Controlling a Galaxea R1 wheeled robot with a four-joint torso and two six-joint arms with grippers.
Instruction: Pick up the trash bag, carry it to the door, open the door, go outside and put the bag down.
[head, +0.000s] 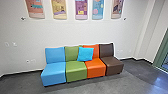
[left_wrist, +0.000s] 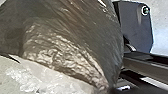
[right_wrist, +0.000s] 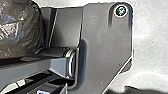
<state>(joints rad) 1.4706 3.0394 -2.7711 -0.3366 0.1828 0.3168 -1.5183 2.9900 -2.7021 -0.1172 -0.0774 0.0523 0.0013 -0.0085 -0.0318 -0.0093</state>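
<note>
Trash bag (left_wrist: 82, 30) plastic, dark and glossy, is bulging up close before the left wrist camera, and in the right wrist view it is sitting just beside the robot's own dark base plate (right_wrist: 107, 37). Whether the bag is hanging free or resting on something, I cannot tell; nor can I tell whether the left gripper or the right gripper is closing on it or standing open. Judging by how near the bag is lying to the robot's body, the carrying step is likely being worked on, with the door and the setting-down outside still waiting. Ahead, the head camera is facing a pale wall (head: 75, 32) with a row of coloured seats (head: 53, 72) standing along it, a blue cushion (head: 85, 53) leaning on the backrests. Toward the robot's right, a green frame (head: 161, 53) is edging into sight; it may be belonging to a doorway or only a window. Carrying is calling for a secure hold, gentle turning, and enough clearance that the thin plastic is not rubbing the plate or snagging on the seats.
</note>
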